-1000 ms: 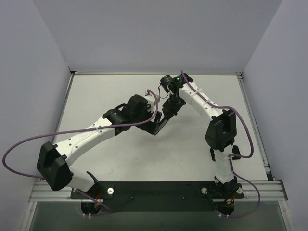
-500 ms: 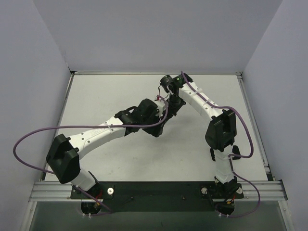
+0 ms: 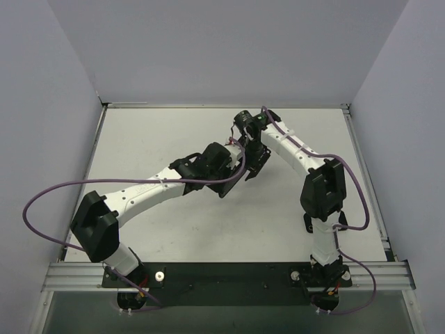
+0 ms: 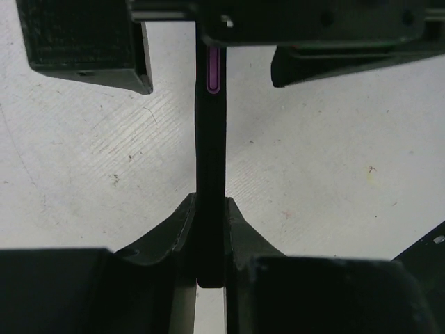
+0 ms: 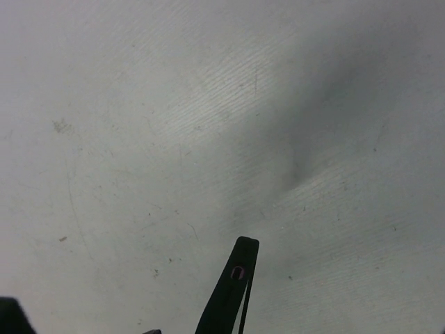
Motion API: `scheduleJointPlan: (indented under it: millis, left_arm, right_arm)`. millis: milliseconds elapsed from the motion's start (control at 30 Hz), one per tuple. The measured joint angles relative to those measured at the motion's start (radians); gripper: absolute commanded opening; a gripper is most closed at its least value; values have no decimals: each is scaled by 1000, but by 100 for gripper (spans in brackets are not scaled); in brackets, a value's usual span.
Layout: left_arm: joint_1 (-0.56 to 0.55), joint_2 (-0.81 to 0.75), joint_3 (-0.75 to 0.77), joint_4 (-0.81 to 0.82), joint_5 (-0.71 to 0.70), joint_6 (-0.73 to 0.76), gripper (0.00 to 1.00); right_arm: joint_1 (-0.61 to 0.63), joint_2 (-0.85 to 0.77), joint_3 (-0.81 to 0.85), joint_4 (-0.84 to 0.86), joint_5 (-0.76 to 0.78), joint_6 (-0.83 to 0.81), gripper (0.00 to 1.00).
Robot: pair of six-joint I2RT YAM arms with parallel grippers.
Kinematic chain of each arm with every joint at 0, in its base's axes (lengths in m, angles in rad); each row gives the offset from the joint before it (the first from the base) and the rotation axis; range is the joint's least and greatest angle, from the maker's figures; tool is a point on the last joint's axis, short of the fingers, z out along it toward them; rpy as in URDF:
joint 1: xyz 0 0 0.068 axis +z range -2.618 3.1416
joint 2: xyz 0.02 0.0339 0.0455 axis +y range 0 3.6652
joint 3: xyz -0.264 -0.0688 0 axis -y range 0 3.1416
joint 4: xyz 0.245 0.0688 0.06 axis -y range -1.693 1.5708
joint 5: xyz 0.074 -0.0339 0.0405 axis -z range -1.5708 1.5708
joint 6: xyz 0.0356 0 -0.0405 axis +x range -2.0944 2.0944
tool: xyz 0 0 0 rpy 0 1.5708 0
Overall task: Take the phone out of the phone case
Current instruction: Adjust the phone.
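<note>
A thin black slab, the phone case (image 4: pixel 210 160), stands edge-on above the white table, with a purple-rimmed slot in its edge. I cannot tell the phone apart from the case. My left gripper (image 4: pixel 210 209) is shut on the slab's near end, one finger pressed to each face. The right gripper (image 4: pixel 208 42) stands open at the far end, its fingers (image 4: pixel 83 42) spread to either side with gaps to the slab. In the right wrist view the case (image 5: pixel 229 296) pokes up from the bottom edge. From above, both grippers meet at the case (image 3: pixel 254 163) in mid-table.
The white table (image 3: pixel 160 132) has grey walls on the left, right and back sides. A purple cable (image 3: pixel 49 202) loops off the left arm. The black base rail (image 3: pixel 222 275) runs along the near edge.
The left arm reached in and its gripper closed on the case's edge. The right gripper, shut on the case before, has opened.
</note>
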Motion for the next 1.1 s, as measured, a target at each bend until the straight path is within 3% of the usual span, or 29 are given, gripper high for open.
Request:
scheduleJointPlan:
  millis: [33, 100, 233, 400, 500, 600, 800, 1100]
  left_arm:
    - [3, 0, 0, -3, -2, -2, 0]
    - [13, -1, 0, -2, 0, -9, 0]
    - [63, -24, -25, 3, 68, -26, 0]
    - [222, -124, -105, 53, 280, -106, 0]
    - [332, -190, -177, 130, 421, -203, 0]
    - [416, -249, -293, 327, 576, -361, 0]
    - [439, -282, -438, 694, 778, -669, 0]
    - [440, -282, -470, 1059, 870, -918, 0]
  right_arm:
    - [-1, -16, -23, 24, -8, -14, 83]
    - [-5, -64, -80, 75, -20, -47, 89]
    - [-29, -174, -140, 163, -53, -133, 89]
    - [-113, -305, -160, 262, -61, -261, 88]
    - [-182, -419, -271, 377, -96, -301, 84]
    - [-247, -556, -480, 531, -146, -321, 80]
    - [-269, -757, -883, 920, -278, -303, 61]
    - [-296, -725, -1024, 1503, -522, -70, 52]
